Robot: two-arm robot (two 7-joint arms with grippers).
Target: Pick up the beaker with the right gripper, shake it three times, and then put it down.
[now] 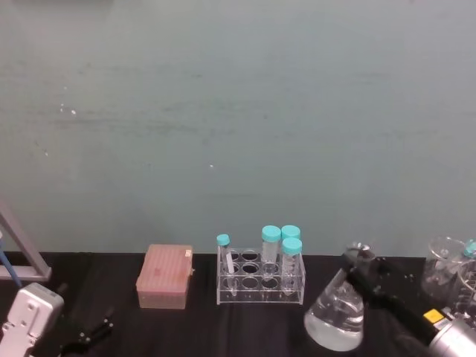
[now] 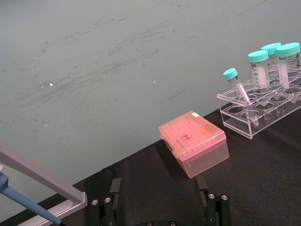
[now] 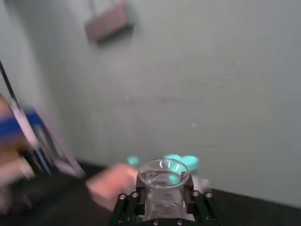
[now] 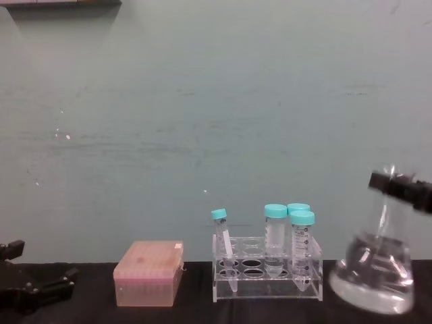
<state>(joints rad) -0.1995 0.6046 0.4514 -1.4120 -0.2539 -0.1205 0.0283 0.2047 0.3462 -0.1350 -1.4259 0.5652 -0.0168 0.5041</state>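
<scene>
The beaker (image 1: 336, 316) is a clear conical flask holding some clear liquid, right of the tube rack. It hangs tilted, and its wide base looks blurred in the chest view (image 4: 374, 270). My right gripper (image 1: 358, 262) is shut on its narrow neck, reaching in from the lower right, and it shows at the right edge of the chest view (image 4: 399, 186). In the right wrist view the flask's rim (image 3: 163, 175) sits between the black fingers of this gripper (image 3: 163, 197). My left gripper (image 2: 160, 207) rests open at the table's near left (image 4: 34, 290).
A clear rack (image 1: 260, 286) of teal-capped tubes stands mid-table, with a pink tip box (image 1: 165, 277) to its left. More glassware (image 1: 446, 269) stands at the far right, close to the flask. A pipette stand (image 1: 22, 256) is at the left edge.
</scene>
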